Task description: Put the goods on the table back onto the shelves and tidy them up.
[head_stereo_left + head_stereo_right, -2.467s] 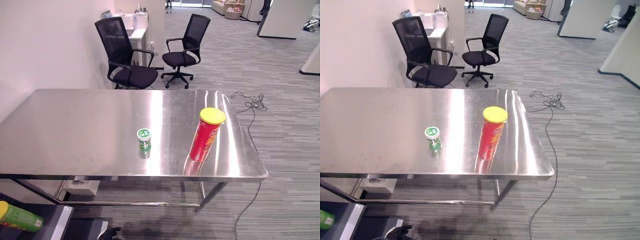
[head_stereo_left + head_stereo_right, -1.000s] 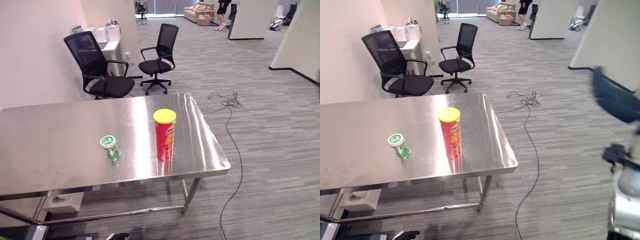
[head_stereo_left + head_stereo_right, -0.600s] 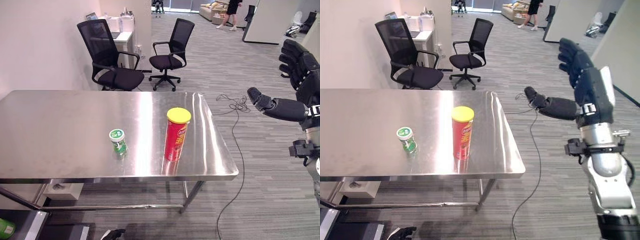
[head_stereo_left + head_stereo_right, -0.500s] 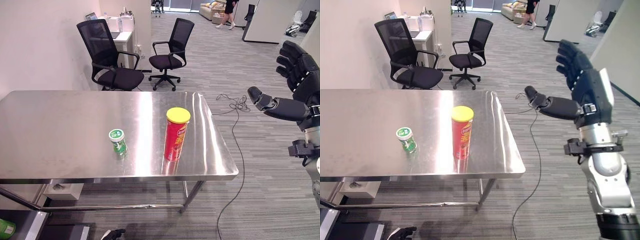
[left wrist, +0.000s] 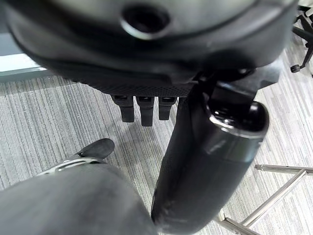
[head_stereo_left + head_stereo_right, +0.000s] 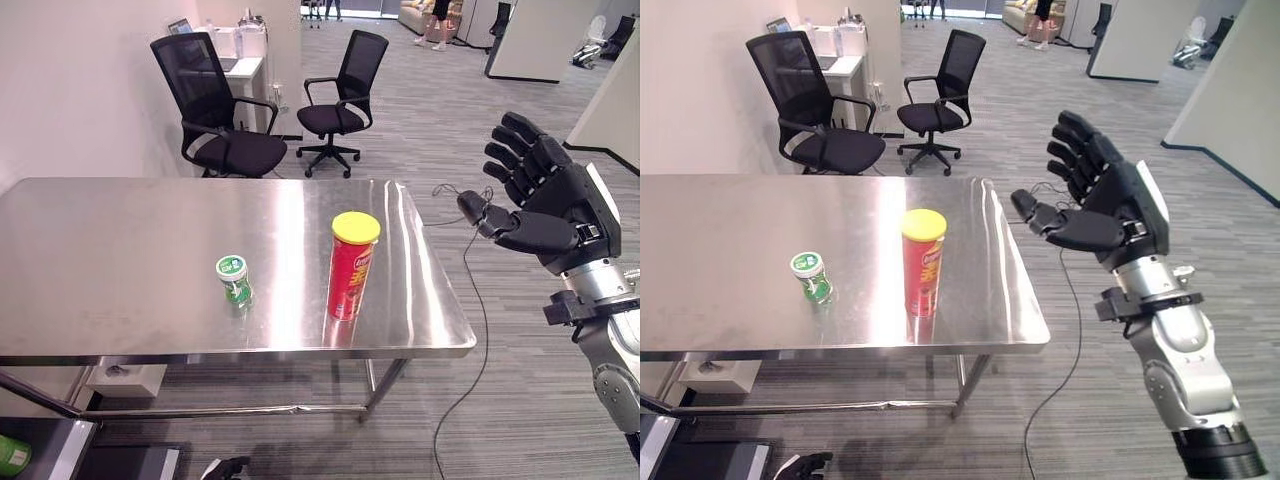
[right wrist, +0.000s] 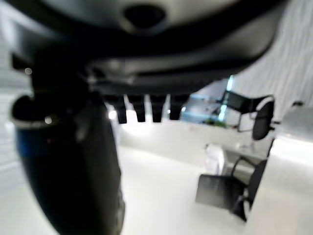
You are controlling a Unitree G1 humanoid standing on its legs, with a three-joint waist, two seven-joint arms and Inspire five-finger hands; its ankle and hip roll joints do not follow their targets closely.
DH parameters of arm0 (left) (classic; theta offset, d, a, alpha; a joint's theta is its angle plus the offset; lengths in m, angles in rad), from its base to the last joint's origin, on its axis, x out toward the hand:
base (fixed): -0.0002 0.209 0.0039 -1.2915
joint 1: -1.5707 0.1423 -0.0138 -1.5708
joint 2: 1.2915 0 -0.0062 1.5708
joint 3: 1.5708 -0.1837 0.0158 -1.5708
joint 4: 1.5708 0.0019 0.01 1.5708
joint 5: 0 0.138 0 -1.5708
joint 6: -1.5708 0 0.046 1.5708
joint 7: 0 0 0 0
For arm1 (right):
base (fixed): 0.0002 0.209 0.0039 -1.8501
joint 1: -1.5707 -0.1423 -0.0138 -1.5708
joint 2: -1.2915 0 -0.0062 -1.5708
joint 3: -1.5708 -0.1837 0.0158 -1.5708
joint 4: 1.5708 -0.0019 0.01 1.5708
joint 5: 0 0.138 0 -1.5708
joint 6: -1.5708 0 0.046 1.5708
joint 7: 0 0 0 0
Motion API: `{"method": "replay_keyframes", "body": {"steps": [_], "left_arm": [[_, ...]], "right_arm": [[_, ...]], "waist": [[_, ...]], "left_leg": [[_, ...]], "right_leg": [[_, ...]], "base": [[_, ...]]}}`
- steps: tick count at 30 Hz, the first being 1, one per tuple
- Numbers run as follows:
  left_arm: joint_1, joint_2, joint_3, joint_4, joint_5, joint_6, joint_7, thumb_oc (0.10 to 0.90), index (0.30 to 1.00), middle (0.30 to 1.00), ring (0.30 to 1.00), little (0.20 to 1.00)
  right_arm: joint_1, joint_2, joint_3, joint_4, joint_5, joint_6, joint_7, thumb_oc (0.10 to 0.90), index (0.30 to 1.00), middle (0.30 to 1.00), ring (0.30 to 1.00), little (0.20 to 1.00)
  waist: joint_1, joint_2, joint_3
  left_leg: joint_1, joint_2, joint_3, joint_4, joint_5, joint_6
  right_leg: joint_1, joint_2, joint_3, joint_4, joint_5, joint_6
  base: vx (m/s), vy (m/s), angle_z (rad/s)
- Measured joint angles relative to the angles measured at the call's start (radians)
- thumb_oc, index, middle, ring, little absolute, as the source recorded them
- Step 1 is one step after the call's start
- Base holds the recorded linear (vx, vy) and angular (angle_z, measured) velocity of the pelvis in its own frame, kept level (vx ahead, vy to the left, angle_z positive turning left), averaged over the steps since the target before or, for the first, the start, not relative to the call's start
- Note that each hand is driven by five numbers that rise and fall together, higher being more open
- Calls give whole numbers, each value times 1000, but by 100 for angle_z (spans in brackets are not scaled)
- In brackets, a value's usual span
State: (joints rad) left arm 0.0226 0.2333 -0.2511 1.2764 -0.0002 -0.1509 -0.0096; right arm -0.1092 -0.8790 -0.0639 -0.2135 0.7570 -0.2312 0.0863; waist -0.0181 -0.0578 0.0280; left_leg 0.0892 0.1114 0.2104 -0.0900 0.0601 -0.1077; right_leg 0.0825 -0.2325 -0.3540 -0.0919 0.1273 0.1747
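A tall red can with a yellow lid stands upright near the right end of the steel table. To its left stands a small green tub with a white-and-green lid. My right hand hangs in the air past the table's right end, level with the can and well apart from it. It is open, with its fingers spread and the thumb pointing at the table. My left hand hangs low over the carpet, open and holding nothing.
Two black office chairs stand behind the table, by a white cabinet. A loose cable runs over the carpet right of the table. A green container lies at the lower left. A person walks far off.
The camera has swung round a little. My right hand has come up and in towards the table's right end. The can and the tub have not moved on the table.
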Motion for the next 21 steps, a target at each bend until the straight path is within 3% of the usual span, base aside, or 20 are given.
{"method": "replay_keyframes", "body": {"steps": [13,21], "left_arm": [[-1,4,2,-1,-1,-1,0,800,900,900,900,900],[0,8,4,-3,-6,-2,0,800,900,900,900,900]], "right_arm": [[-105,0,116,-11,-22,3,18,800,900,900,900,900],[-143,0,239,10,-115,52,20,800,900,900,900,900]], "waist": [[4,-6,4],[8,-9,6]], "left_leg": [[-2,1,-1,-1,0,0],[-5,0,-9,-1,0,0]], "right_leg": [[4,0,-1,0,0,0],[8,0,-10,0,0,0]], "base": [[0,0,0],[2,2,2]]}}
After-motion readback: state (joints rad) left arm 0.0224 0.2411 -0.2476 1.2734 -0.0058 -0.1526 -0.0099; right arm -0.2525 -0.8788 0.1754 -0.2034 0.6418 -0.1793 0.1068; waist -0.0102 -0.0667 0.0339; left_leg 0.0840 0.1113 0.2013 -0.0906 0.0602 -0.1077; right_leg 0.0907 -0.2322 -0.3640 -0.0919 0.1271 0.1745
